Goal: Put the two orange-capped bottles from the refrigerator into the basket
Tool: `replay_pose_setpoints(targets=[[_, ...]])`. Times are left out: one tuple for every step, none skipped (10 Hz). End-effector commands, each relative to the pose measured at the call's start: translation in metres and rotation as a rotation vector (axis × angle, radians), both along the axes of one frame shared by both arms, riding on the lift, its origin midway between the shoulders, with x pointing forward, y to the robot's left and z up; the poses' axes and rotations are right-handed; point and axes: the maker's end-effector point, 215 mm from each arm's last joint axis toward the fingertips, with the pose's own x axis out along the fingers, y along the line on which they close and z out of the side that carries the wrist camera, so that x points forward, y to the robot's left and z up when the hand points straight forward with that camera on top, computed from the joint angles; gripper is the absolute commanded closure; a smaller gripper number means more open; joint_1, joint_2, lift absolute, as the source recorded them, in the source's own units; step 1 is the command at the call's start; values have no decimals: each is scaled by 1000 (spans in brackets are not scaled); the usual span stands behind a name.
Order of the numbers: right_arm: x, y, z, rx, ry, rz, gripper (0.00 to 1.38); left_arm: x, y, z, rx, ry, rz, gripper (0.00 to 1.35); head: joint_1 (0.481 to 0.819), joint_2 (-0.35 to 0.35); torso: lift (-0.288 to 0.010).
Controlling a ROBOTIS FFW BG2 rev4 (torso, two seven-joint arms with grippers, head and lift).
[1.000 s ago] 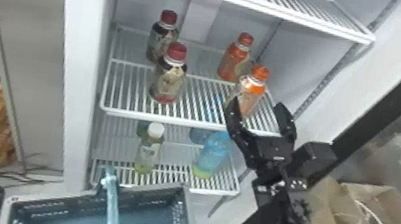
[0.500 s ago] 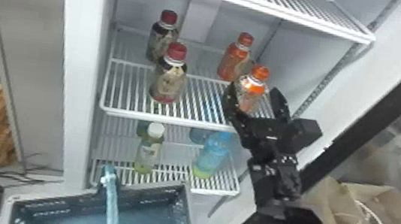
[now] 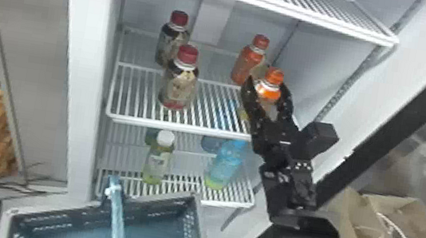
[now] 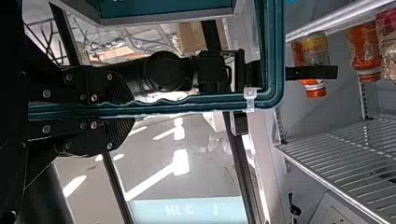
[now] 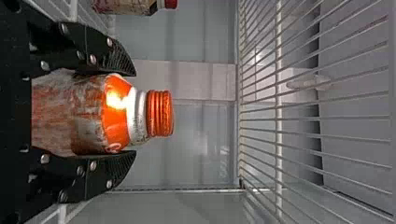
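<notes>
1. Behind our work stands a white refrigerator (image 3: 74,67) with wire shelves, and brown paper bags (image 3: 368,232) sit off to the right.
2. On the middle shelf (image 3: 178,127) we see two dark bottles with red caps (image 3: 181,83) to the left; our two targets are to the right.
3. Our right gripper (image 5: 134,113) has its fingers pressed to both sides of the front orange-capped bottle (image 3: 274,77), which is upright. Its base is hidden, so we cannot tell whether it has left the wires.
4. The rear orange-capped bottle (image 3: 250,59) stands upright just behind it, ungripped.
5. Our left gripper (image 4: 130,109) is pinching the handle (image 4: 187,105) of the basket (image 3: 189,230), which sits low in front of the refrigerator.
6. So we judge this an early stage: one bottle is gripped, and neither has been delivered. We have yet to draw the first one out, clear the shelf edge and lower it past the handle, then come back for the second, minding that the first doesn't knock its neighbour on leaving.
</notes>
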Motion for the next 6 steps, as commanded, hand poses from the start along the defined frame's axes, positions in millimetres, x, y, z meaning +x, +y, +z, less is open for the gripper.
replay_pose_setpoints(targets=[[-8, 3, 11, -7, -23, 2, 897, 0, 0, 0, 0, 0, -1, 1197, 695, -350, -40], [-17, 4, 25, -5, -53, 9, 897, 0, 0, 0, 2, 0, -2, 1197, 695, -350, -40], [-27, 13, 35, 47, -72, 40, 897, 0, 0, 0, 2, 0, -2, 1197, 695, -350, -40], [-43, 23, 56, 64, -95, 74, 897, 0, 0, 0, 2, -2, -2, 1197, 695, -350, -40], [-69, 45, 67, 52, -35, 124, 897, 0, 0, 0, 0, -2, -1, 1197, 695, -350, -40], [-93, 65, 63, 43, 62, 178, 897, 1, 0, 1, -1, -2, 0, 1197, 695, -350, -40]])
